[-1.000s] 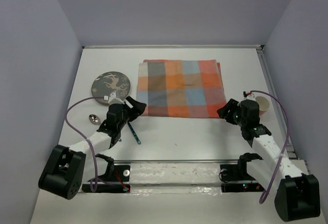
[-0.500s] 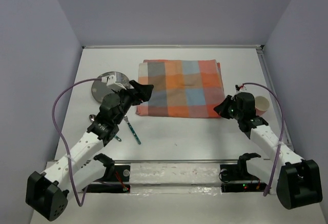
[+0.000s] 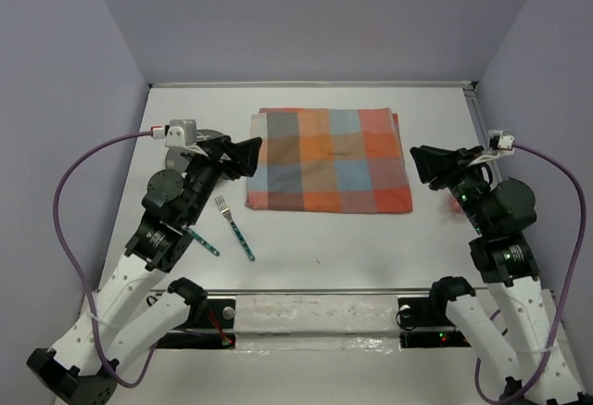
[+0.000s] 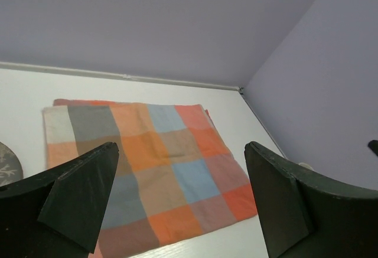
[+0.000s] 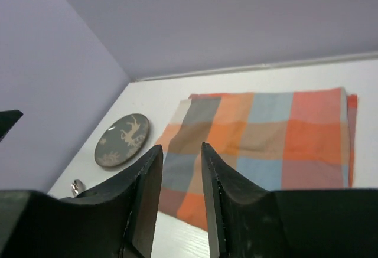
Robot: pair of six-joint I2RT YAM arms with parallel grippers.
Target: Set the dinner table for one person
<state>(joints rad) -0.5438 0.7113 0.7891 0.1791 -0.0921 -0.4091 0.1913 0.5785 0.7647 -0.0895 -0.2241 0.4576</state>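
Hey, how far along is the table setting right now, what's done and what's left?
Done: nothing looks set; the checkered cloth lies folded at the back of the dinner table. In hand: nothing; the left gripper is wide open, the right gripper slightly parted, both empty. Left: the plate, fork and spoon lie on bare table off the cloth's left side, not arranged as a place setting.
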